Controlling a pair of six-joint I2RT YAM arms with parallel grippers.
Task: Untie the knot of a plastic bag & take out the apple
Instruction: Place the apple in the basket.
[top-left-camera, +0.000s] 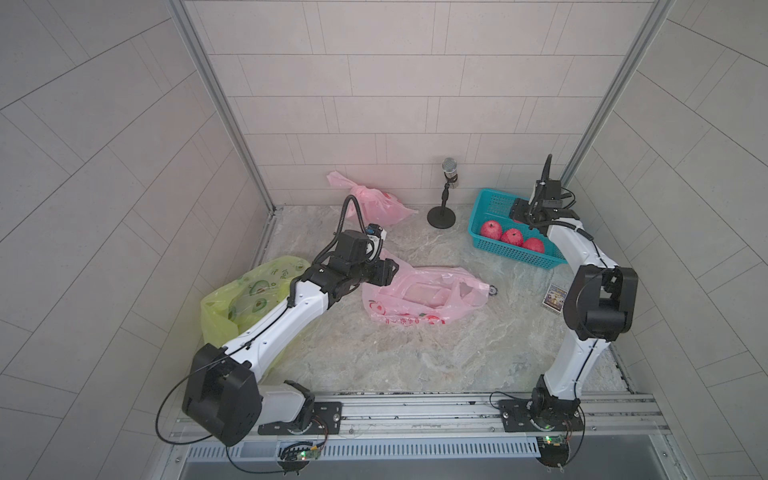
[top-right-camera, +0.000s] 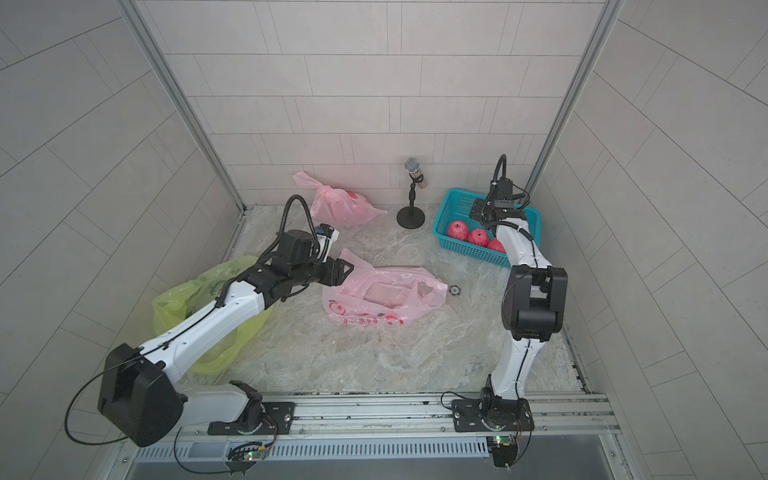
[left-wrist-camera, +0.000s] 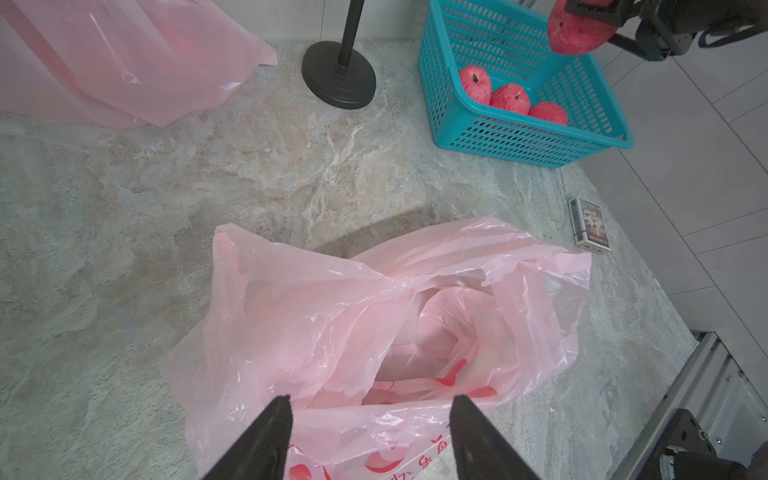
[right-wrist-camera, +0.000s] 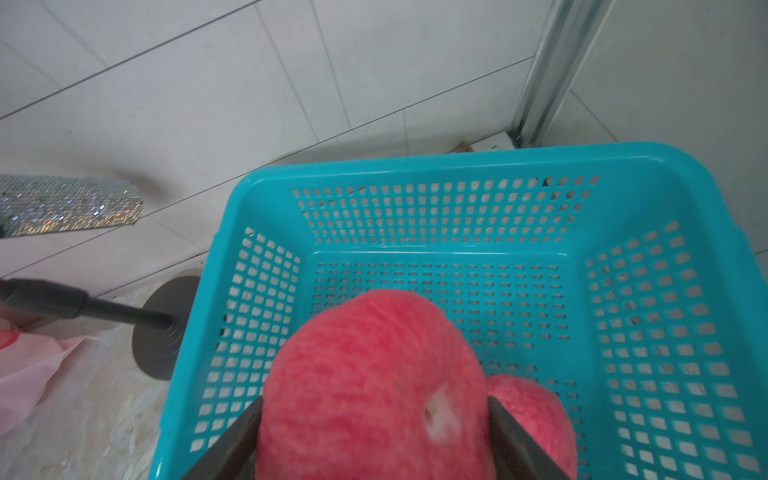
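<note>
Right jaws clamped on a red apple (right-wrist-camera: 365, 365), hanging just above the teal basket (right-wrist-camera: 457, 166), three more apples (left-wrist-camera: 509, 97) lying inside, left jaws wide apart, hovering over the pink bag (left-wrist-camera: 332, 299), mouth open, slumped mid-worktop (left-wrist-camera: 166, 187).

Bare tabletop (top-left-camera: 461, 253) between open pink bag (top-left-camera: 415, 301) and basket (top-left-camera: 515, 252); microphone stand (top-left-camera: 441, 217) just beside basket.

Bright, even, soft light; top views bend at edges; right wrist view blurs the held apple.
</note>
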